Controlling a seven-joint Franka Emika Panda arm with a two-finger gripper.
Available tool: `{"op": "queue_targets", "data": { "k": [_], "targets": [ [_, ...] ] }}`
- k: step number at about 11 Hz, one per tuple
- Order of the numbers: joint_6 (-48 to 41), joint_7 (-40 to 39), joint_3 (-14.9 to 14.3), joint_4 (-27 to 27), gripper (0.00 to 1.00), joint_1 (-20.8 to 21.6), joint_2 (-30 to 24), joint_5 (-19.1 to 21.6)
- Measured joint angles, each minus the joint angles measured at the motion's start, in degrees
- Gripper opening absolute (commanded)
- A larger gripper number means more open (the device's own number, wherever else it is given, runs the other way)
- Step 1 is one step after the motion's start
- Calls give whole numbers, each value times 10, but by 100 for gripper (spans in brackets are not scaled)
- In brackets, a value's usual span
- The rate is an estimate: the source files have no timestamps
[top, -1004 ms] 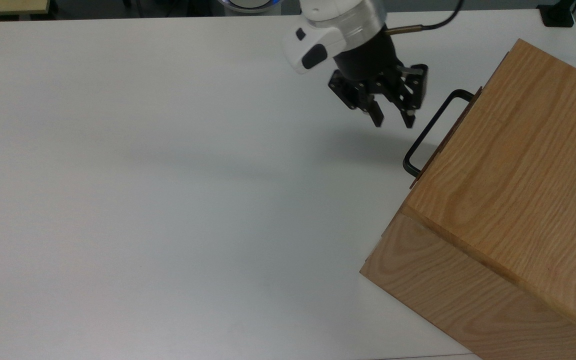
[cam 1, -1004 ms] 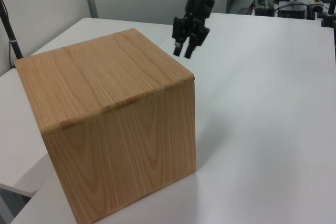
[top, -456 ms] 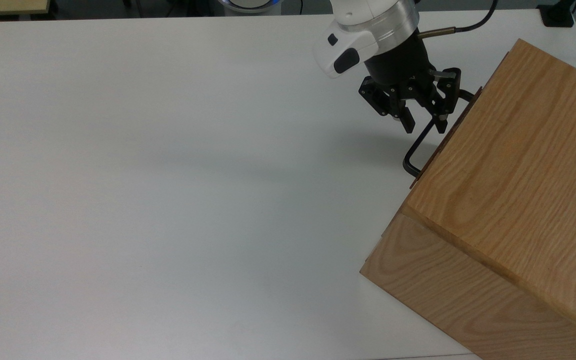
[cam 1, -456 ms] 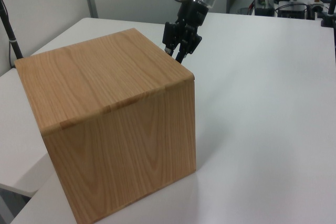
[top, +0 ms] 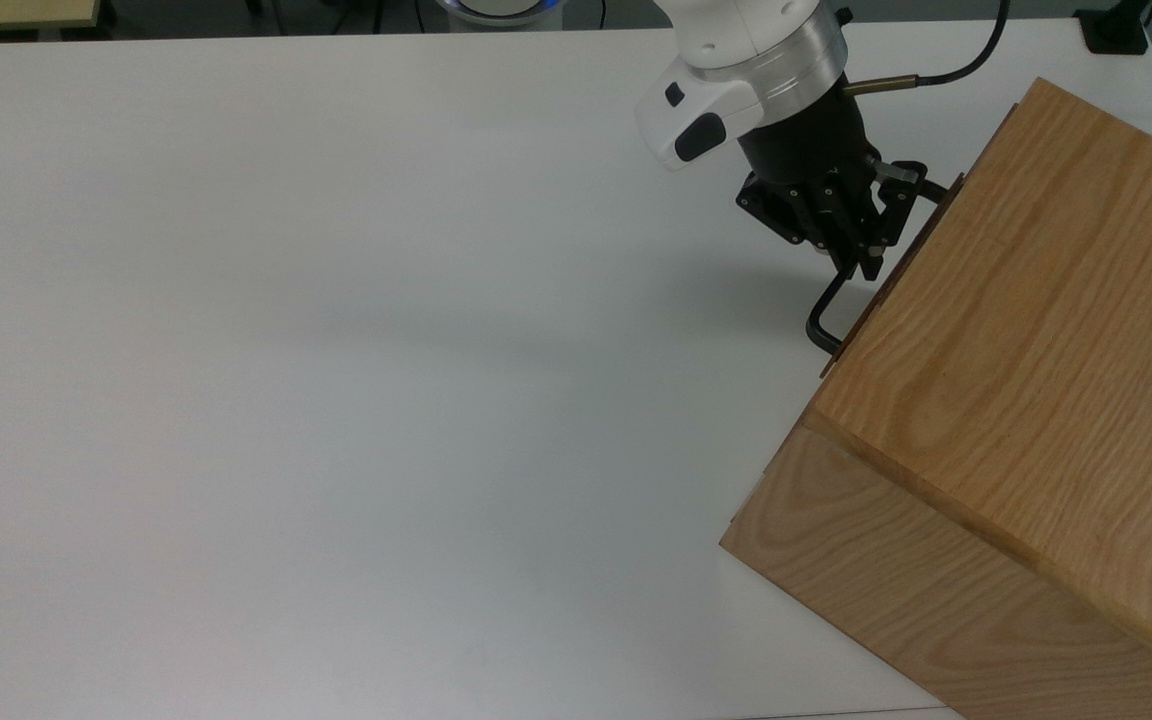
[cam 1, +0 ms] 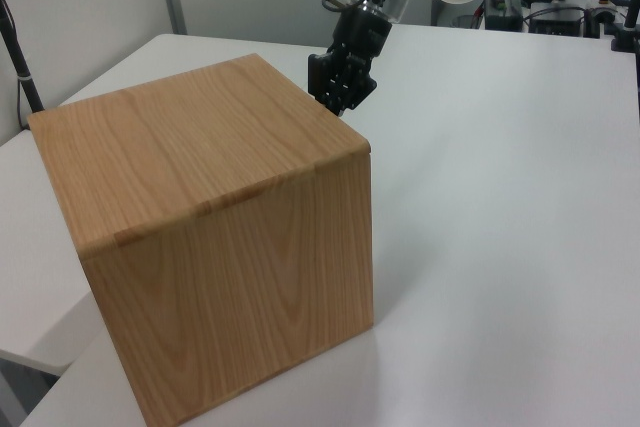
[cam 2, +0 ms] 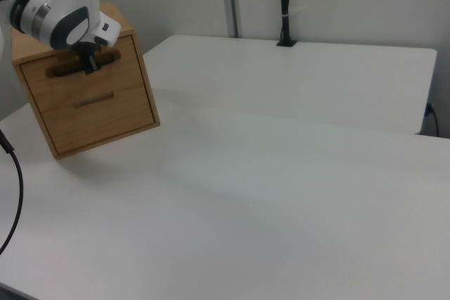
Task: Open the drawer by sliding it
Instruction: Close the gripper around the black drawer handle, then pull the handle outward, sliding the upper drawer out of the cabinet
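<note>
Left of the gripper (top: 854, 262) in the top view lies bare white table (top: 336, 350). At its tips is the black handle (top: 826, 312), w/ fingers drawn together around the bar, so it looks clamped on it. Just right of the tips sits the drawer (cam 2: 84, 75), upper one in the cabinet (top: 1026, 350), front flush, not yet out. Judged: wood box on rails, stiff, light; should slide w/ a straight pull. Bar is thin metal and maybe slick, so hold mid-bar, square to the front.
</note>
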Motion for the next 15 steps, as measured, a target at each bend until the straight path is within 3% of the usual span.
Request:
{"op": "queue_targets", "data": {
  "k": [5,7,15],
  "targets": [
    [0,9,-1,-4,0,0,-3,0],
    [-3,5,-4,-34,0,-8,-27,1],
    [-127,-99,-10,-180,0,-117,-164,1]
  ]
}}
